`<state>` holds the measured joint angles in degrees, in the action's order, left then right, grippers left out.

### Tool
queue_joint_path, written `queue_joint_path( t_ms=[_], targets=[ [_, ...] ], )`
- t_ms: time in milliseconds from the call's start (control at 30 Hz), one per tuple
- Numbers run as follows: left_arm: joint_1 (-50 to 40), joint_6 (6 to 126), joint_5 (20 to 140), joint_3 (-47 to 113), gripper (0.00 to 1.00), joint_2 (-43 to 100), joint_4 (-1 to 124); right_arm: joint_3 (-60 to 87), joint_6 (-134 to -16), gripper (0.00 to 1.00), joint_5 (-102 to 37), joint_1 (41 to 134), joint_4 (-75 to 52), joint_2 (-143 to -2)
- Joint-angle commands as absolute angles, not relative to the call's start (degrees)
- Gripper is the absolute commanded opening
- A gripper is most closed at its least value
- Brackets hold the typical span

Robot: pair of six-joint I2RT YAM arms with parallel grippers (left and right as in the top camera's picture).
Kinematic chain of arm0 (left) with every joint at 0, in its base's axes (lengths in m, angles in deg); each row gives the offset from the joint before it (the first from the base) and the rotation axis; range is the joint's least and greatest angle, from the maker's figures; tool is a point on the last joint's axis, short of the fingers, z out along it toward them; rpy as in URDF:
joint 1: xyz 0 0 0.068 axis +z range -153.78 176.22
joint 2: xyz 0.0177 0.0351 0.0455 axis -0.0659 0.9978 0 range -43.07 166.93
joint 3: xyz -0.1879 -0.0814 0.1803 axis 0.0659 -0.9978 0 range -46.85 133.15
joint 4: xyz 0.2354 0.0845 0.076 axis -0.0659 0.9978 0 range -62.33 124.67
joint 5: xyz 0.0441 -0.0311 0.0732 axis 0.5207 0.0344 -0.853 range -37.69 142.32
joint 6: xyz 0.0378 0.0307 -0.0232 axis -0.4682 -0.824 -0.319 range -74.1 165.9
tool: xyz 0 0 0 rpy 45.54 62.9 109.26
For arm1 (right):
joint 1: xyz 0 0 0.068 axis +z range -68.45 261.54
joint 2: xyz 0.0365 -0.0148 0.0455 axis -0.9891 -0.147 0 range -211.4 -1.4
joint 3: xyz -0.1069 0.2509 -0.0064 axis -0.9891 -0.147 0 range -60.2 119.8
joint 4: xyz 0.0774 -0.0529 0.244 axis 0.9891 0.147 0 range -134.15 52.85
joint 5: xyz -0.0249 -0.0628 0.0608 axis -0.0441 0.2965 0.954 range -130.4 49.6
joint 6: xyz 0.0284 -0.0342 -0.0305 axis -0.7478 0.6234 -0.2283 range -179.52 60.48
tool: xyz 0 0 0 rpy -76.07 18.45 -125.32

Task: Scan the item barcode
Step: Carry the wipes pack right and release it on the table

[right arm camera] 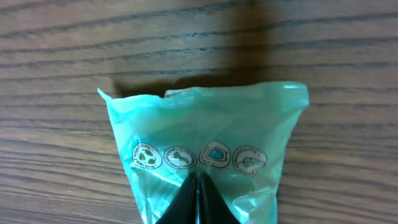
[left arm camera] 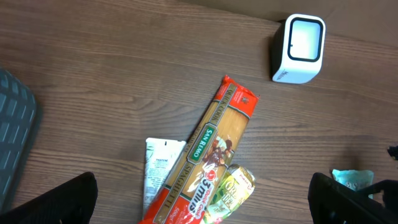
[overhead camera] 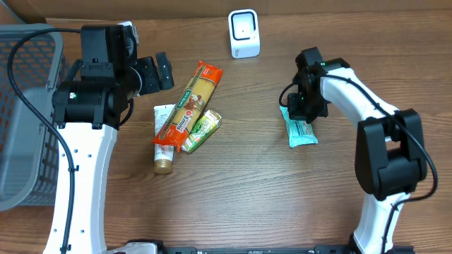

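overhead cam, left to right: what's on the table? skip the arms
grey basket → white tube → green packet → scanner → teal pouch. The spaghetti pack is left out: it slants across the span of both the tube and the green packet.

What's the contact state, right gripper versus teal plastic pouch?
Touching. Right wrist view: the right gripper has its fingers closed together on the teal plastic pouch, whose film puckers into them.
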<state>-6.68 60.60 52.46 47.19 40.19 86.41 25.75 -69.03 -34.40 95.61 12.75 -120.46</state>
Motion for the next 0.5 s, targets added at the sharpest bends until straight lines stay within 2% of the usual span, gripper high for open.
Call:
queue_joint_path(
  t_ms=[0, 67, 133, 467],
  targets=[
    [-6.7, 61.34, 51.71, 47.69, 1.0, 40.17, 86.35, 21.23, -68.93, 0.33, -34.29, 95.7, 11.77, -121.1],
    [-6.7, 61.34, 51.71, 47.69, 1.0, 40.17, 86.37, 21.31, -68.9, 0.43, -34.31, 95.61, 11.85, -121.1],
    [-6.7, 61.34, 51.71, 47.69, 1.0, 40.17, 86.35, 23.06, -68.86, 0.46, -34.29, 95.61, 13.32, -120.92],
    [-6.7, 61.34, 51.71, 47.69, 0.99, 40.17, 86.35, 42.03, -67.81, 0.46, -37.78, 97.23, 26.83, -120.07]
  ],
)
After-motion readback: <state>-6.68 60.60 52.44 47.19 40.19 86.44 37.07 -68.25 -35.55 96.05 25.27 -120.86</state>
